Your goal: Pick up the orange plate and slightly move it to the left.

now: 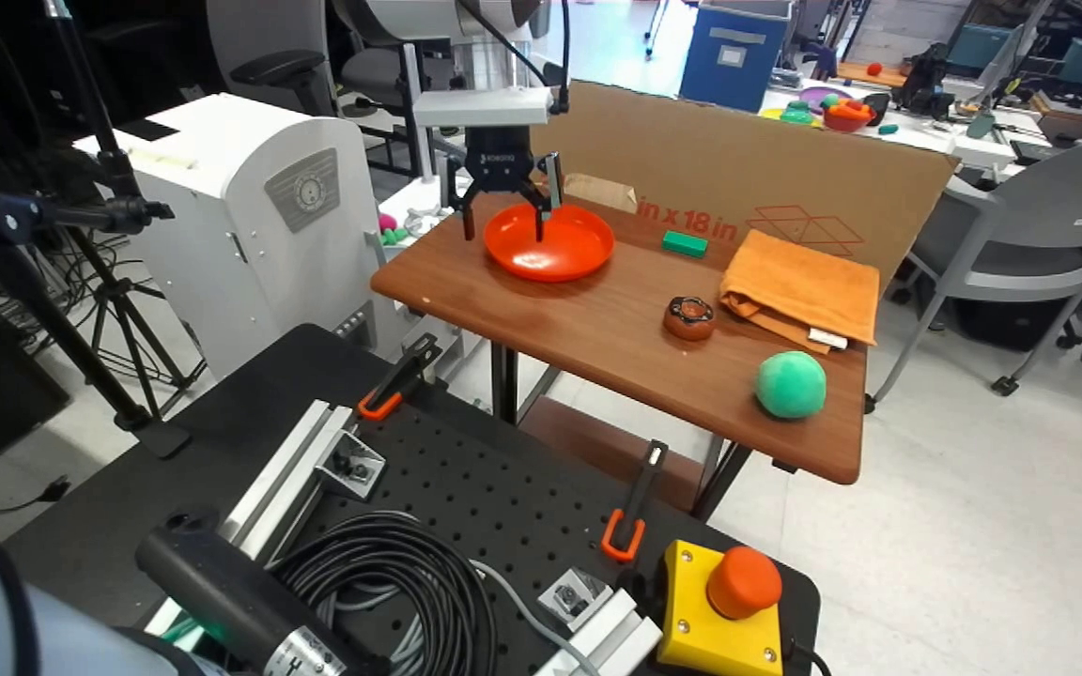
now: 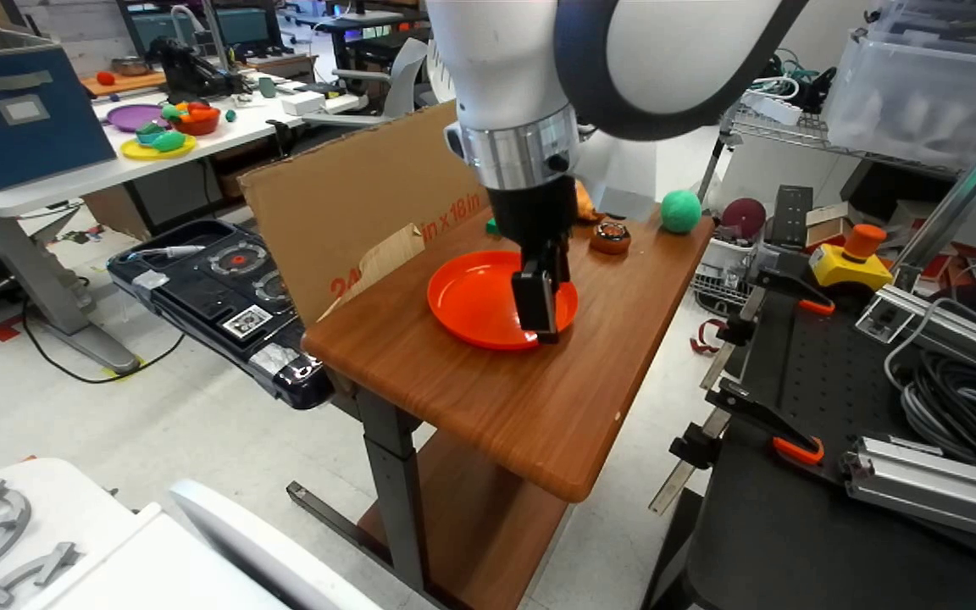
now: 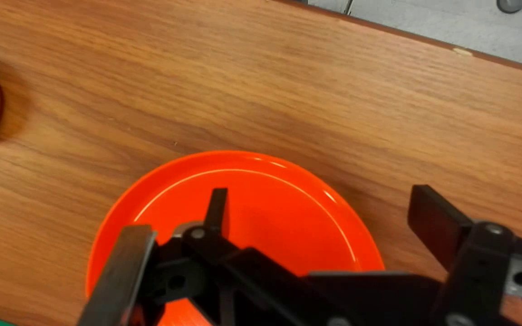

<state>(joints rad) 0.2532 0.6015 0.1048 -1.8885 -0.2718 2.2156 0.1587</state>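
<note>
The orange plate is a round, glossy orange-red dish with a raised rim. It lies flat on the wooden table and shows in both exterior views [image 1: 564,252] [image 2: 475,296] and in the wrist view [image 3: 279,213]. My gripper [image 1: 504,231] points down at the plate's edge, fingers wide apart. It also shows in an exterior view [image 2: 543,318]. In the wrist view my gripper [image 3: 320,199] has one finger over the plate's inside and the other outside the rim, with the rim between them. Nothing is held. The gripper hides the near part of the plate there.
On the wooden table [image 1: 466,272] are a green block [image 1: 685,244], a brown ring-shaped object [image 1: 689,319], a folded orange cloth [image 1: 804,282] and a green ball [image 1: 791,385]. A cardboard wall [image 1: 785,160] stands along the table's back edge, close behind the plate.
</note>
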